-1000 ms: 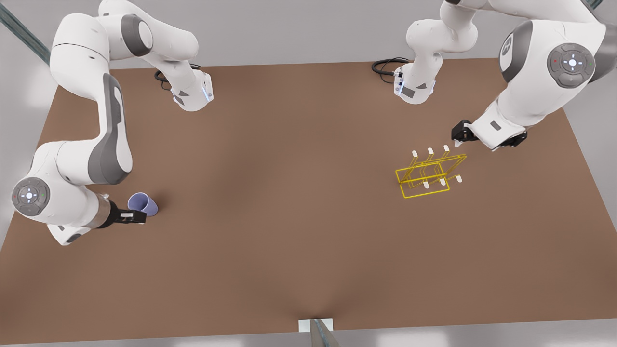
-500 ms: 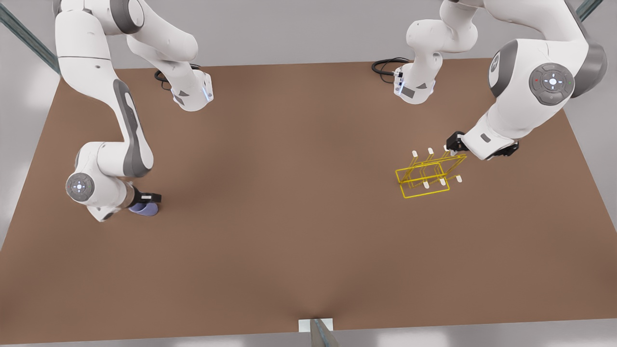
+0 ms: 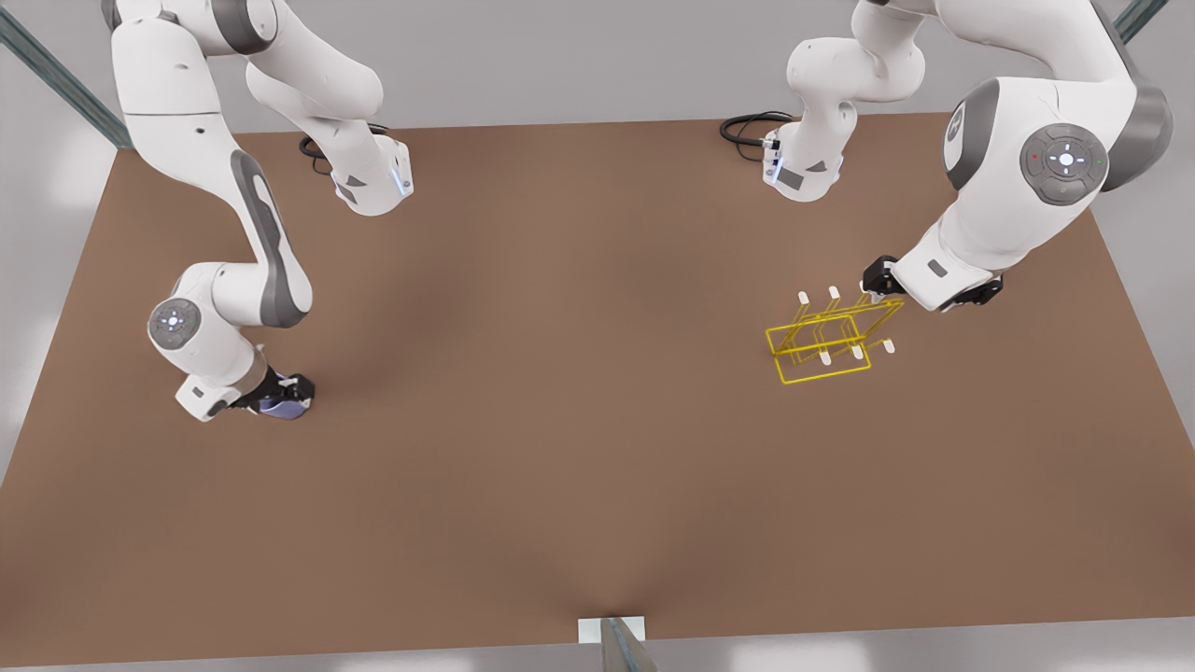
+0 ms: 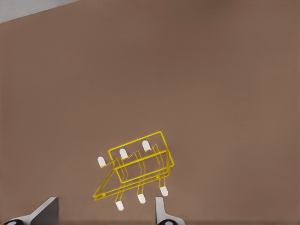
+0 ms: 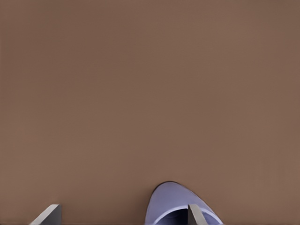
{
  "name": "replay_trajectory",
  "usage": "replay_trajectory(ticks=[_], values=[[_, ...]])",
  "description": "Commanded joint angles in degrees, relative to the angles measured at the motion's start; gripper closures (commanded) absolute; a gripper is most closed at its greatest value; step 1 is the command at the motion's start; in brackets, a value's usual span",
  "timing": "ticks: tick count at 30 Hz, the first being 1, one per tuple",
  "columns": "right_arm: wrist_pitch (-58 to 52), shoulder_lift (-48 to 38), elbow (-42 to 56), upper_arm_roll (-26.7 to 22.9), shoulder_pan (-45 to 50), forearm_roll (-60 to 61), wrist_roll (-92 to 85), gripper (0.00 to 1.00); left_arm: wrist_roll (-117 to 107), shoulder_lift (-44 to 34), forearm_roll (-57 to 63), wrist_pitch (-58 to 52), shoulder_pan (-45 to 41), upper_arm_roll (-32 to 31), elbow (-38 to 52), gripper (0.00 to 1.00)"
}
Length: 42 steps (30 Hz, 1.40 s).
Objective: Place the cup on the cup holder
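Cup (image 3: 278,405) and rack sit well apart on the brown desk (image 3: 579,392), the cup at the front view's left under the right hand (image 3: 280,397). That hand's fingers are spread, one finger (image 5: 194,214) over the cup's rim and the other (image 5: 47,214) outside on bare desk, so the wall is not yet pinched. Standing upright, the cup (image 5: 180,206) looks light, stiff and smooth; a firm pinch across the rim wall seems the surest hold, since the plain tapered surface could slip.

Far to the front view's right of the cup, the yellow rack (image 3: 829,338) stands with the left hand (image 3: 873,280) just beside its rear prongs, fingers spread and holding nothing. The left wrist view lays out the rack (image 4: 136,171) with all six white-capped prongs. The right wrist view reveals the finger over the cup's rim, which the front view hides beneath the wrist.
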Motion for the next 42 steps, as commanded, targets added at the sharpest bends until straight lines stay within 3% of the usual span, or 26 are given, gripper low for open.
replay_trajectory(ticks=[1,28,39,40,42], values=[[2.1,0.0,-0.7,0.0,0.0,0.1,-6.6,0.00,0.1,0.1,0.0,-0.1,0.0,0.0,0.0,0.00],[1.7,0.0,-5.5,0.0,-1.5,0.1,-6.4,0.00,0.0,0.1,0.0,-1.8,-0.6,0.0,0.0,0.00],[2.2,4.8,-5.0,0.0,-2.5,0.1,-5.9,0.00,0.0,0.1,0.0,-2.3,-0.6,-0.1,0.0,0.00],[2.2,4.8,-4.9,0.0,-2.5,0.1,-5.9,0.04,0.0,0.1,0.0,-2.3,-1.3,0.0,0.0,0.00],[2.2,4.8,-4.8,0.0,-2.5,0.1,-5.9,0.25,0.1,0.0,0.0,-2.3,-1.3,-0.1,0.0,0.00]])
